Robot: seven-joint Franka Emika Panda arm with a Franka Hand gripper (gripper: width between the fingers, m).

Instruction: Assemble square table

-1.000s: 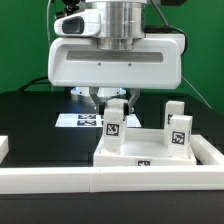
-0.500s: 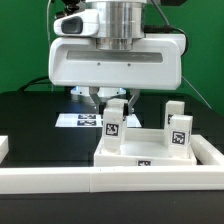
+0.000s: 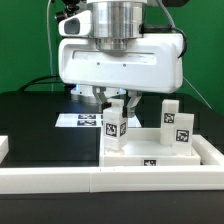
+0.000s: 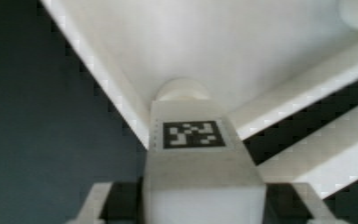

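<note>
The square table's white slab [image 3: 150,152] lies against the white border wall [image 3: 110,180]. My gripper [image 3: 117,104] is shut on a white tagged leg [image 3: 115,126] that stands upright on the slab's corner towards the exterior view's left. Two more tagged legs [image 3: 168,117] [image 3: 184,129] stand upright on the slab's side towards the exterior view's right. In the wrist view the held leg [image 4: 197,150] runs out from between my gripper [image 4: 197,206] fingers, its tag facing the camera, with the slab's rim [image 4: 211,50] beyond it.
The marker board [image 3: 85,120] lies on the black table behind the slab. The border wall runs along the front and turns up at the exterior view's right [image 3: 212,150]. A short white piece [image 3: 4,147] sits at the exterior view's left edge.
The gripper with the held leg has shifted a little towards the exterior view's right, and the slab with its two other legs has slid the same way.
</note>
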